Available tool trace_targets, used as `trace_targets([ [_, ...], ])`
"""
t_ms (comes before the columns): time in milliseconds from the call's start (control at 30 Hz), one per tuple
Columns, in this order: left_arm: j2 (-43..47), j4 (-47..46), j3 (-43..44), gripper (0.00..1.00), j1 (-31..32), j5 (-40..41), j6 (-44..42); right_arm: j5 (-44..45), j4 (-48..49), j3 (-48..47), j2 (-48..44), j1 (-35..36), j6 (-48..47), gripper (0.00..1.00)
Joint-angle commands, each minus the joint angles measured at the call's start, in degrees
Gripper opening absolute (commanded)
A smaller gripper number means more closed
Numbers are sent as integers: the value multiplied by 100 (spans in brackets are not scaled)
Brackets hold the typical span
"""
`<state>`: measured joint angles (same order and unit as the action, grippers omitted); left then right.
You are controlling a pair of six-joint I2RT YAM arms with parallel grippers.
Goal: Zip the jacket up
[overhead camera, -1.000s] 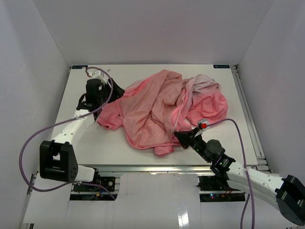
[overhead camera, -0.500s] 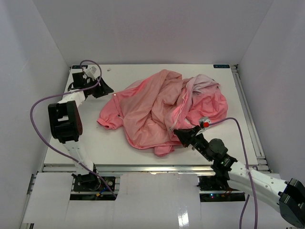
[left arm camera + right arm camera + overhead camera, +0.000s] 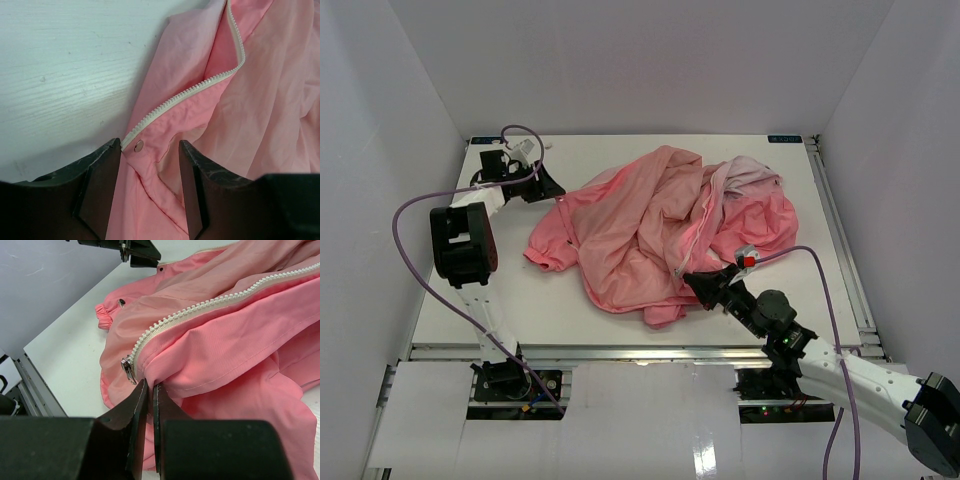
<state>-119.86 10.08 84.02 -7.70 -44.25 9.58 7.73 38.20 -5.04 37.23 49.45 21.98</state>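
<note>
The salmon-pink jacket (image 3: 640, 235) lies crumpled mid-table, paler pink at its back right. My left gripper (image 3: 552, 187) is at its back-left edge. In the left wrist view the left gripper (image 3: 150, 147) stands open, its fingers (image 3: 102, 185) astride the jacket corner with a snap stud (image 3: 139, 146) and the white zipper edge (image 3: 190, 92). My right gripper (image 3: 692, 283) is at the jacket's near hem. In the right wrist view it (image 3: 150, 385) is shut on a fold of jacket fabric beside the metal zipper slider (image 3: 128, 369).
The white table (image 3: 520, 300) is boxed in by pale walls on three sides. A metal rail (image 3: 842, 240) runs along the right edge. Purple cables (image 3: 415, 215) loop from both arms. The left arm's elbow (image 3: 460, 240) stands folded over the table's left side.
The left arm folded up and back, and its gripper has moved down onto the jacket's back-left corner, jaws narrowing a little. The right gripper has kept its pinch, shifting slightly left.
</note>
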Motion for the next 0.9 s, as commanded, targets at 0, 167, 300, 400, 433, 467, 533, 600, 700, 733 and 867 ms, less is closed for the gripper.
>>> trace_targets([
  [0,-110,-208,-12,60,-10,-409,-136,-15,212,-192,-13,-32,-107,8],
  [167,-231,-307,-48,53,22,-704,-90,36,214,-161,-56,-32,-106,8],
  [300,-231,-349,-43,44,93,-699,-97,54,205,-147,-85,-41,-115,8],
  [400,-157,-388,-63,20,122,-539,-43,45,196,-147,-99,-32,-118,8],
  [433,-67,-416,-93,16,132,-389,20,51,193,-144,-111,-32,-118,8],
  [467,54,-439,-130,12,136,-202,95,60,189,-139,-125,-32,-122,8],
  [533,394,-445,-185,4,159,246,185,70,176,-141,-137,-32,-124,8],
  [600,868,-379,-261,2,254,815,129,60,152,-165,-137,-32,-129,8],
  [700,1577,-210,-417,0,490,2069,-68,68,131,-182,-137,-36,-125,8],
  [733,1852,-168,-505,0,605,2638,-178,91,124,-183,-132,-41,-112,8],
  [867,2549,-40,-610,2,1072,3387,-297,42,100,-225,-60,-57,-79,8],
])
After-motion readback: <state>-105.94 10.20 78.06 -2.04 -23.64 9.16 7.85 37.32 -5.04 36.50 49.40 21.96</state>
